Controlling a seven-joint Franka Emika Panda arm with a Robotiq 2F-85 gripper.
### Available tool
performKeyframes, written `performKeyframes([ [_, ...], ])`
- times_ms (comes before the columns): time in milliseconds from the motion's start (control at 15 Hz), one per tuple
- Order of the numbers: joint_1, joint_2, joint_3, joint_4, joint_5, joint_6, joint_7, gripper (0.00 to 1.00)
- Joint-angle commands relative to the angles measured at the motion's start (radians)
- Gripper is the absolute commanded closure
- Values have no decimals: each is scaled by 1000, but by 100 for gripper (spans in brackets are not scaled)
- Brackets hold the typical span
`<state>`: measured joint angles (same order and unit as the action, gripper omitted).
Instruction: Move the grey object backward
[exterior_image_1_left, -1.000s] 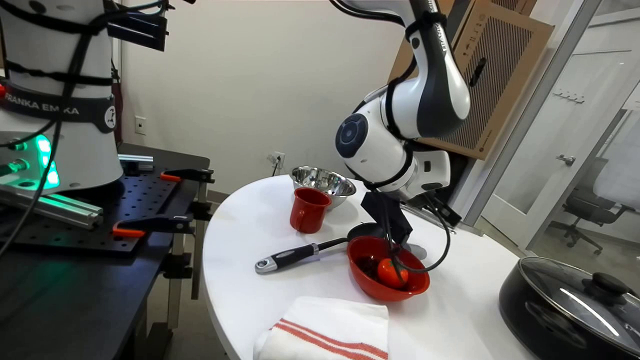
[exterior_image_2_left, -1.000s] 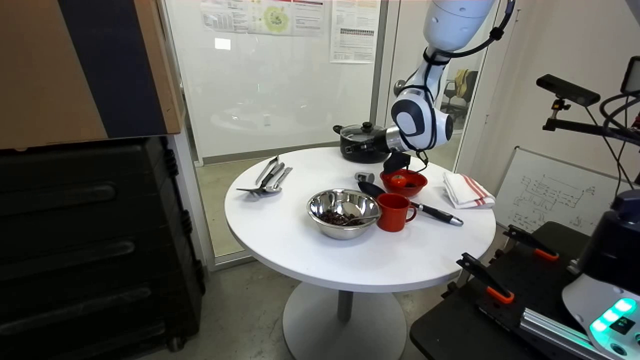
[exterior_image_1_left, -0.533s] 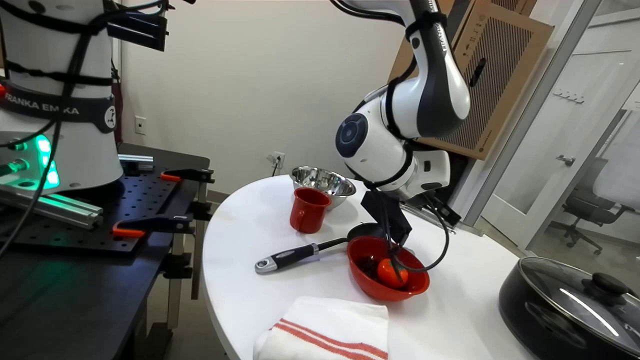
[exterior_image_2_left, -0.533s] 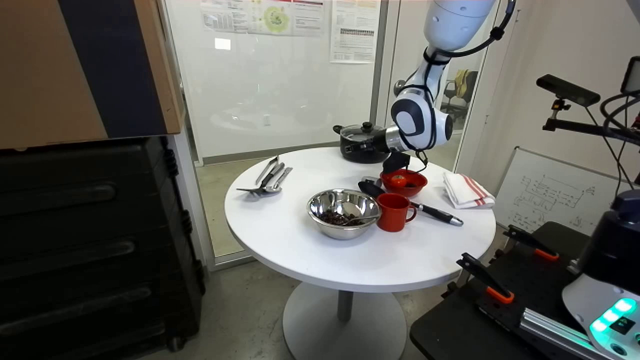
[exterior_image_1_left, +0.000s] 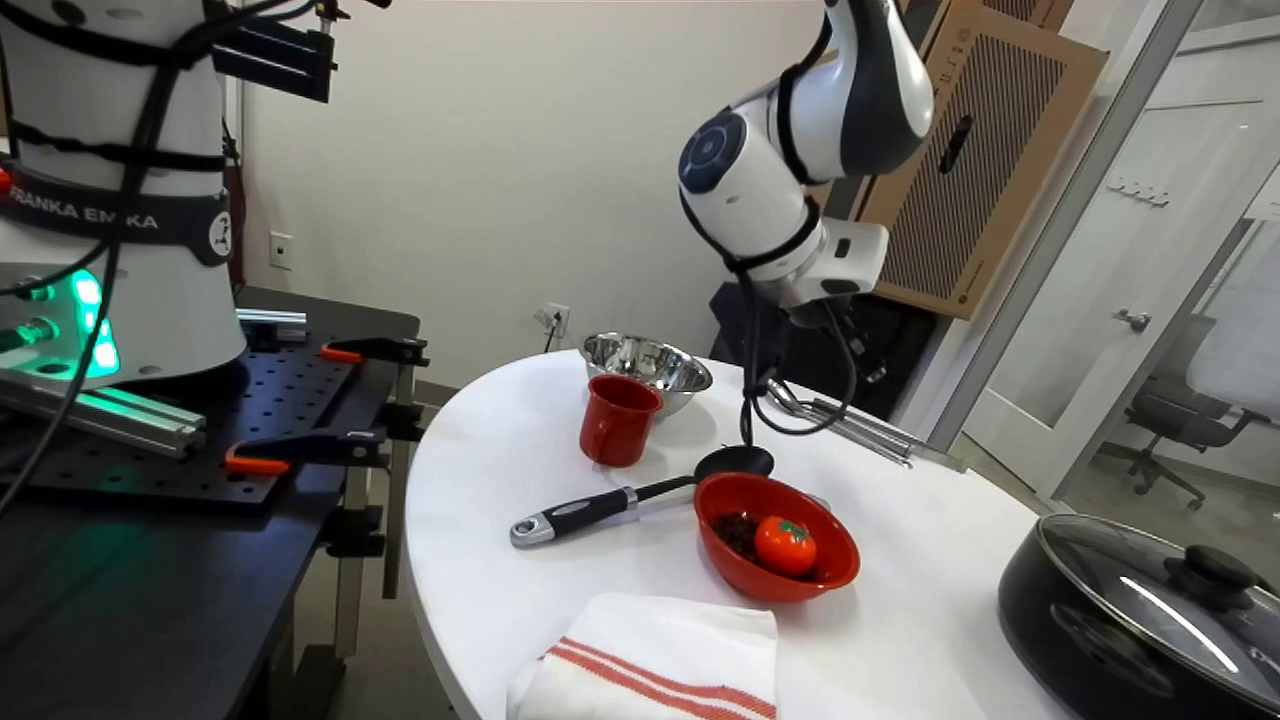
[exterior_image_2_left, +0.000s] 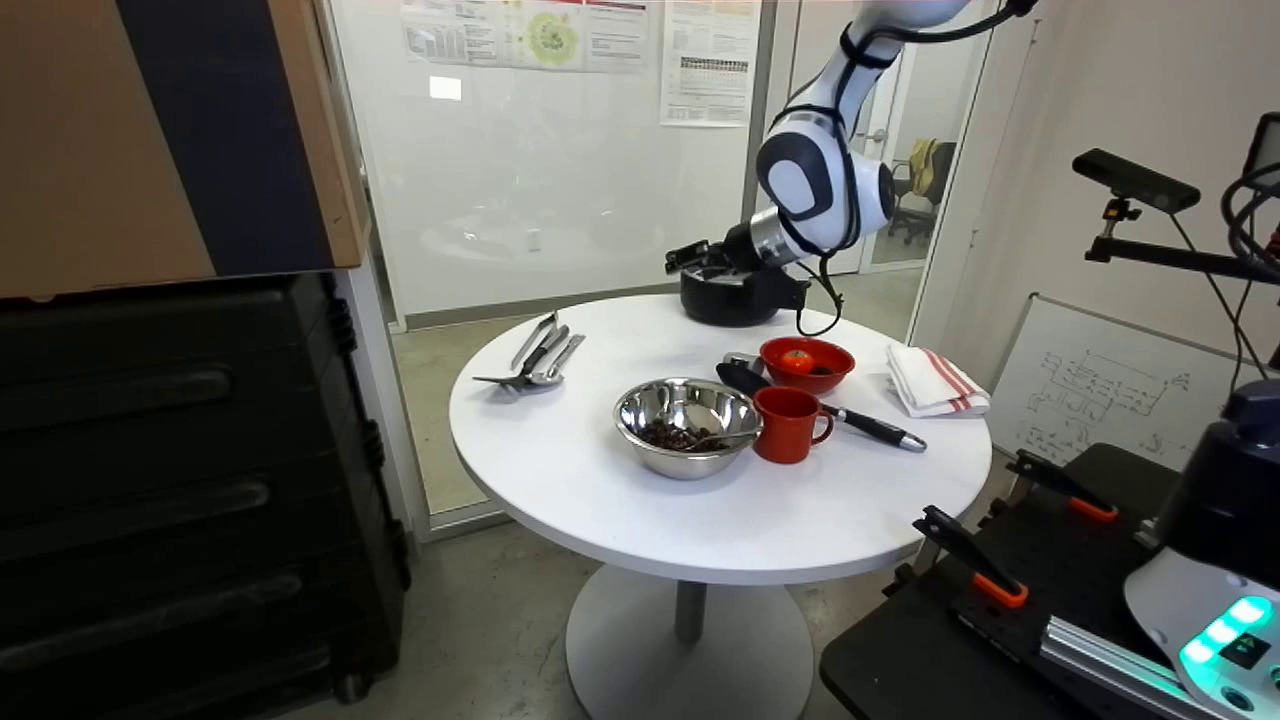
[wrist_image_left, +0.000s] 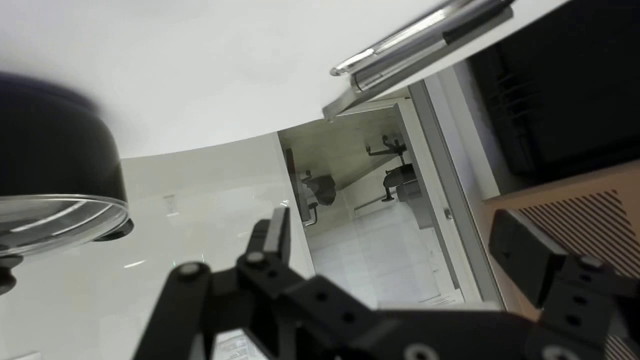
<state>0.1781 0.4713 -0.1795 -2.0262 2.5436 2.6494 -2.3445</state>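
The grey object (exterior_image_2_left: 742, 360) is a small light-grey block lying on the white table (exterior_image_2_left: 560, 470), between the black head of the long-handled utensil (exterior_image_2_left: 868, 426) and the red bowl (exterior_image_2_left: 832, 375). In an exterior view only a sliver of the grey object (exterior_image_1_left: 820, 501) shows behind the red bowl's rim. It is out of the wrist view. My gripper (wrist_image_left: 400, 245) is open with nothing between its fingers. In an exterior view the gripper (exterior_image_2_left: 688, 258) is raised above the table, overlapping the black pot's lid, well above and apart from the grey object.
A red cup (exterior_image_2_left: 786, 425) and a metal bowl (exterior_image_2_left: 684, 465) stand near the utensil. A lidded black pot (exterior_image_1_left: 1100, 610) stands at the table edge. Metal utensils (exterior_image_2_left: 545, 350) lie at another edge. A striped towel (exterior_image_1_left: 660, 650) lies near the red bowl, which holds a tomato (exterior_image_1_left: 786, 545).
The grey object shifted slightly toward the red bowl between the two earlier moments and has stayed there since. The arm and gripper have risen away from the table in the last half second.
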Motion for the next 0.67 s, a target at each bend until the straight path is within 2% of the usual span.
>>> performKeyframes([
  [0, -25, -152, 54, -68, -46, 60, 228, 0],
  [333, -38, -259, 45, -93, 26, 72, 426, 0],
  [533, -43, -318, 43, -121, 106, 54, 499, 0],
  [600, -43, -336, 20, -117, 62, 54, 586, 0],
])
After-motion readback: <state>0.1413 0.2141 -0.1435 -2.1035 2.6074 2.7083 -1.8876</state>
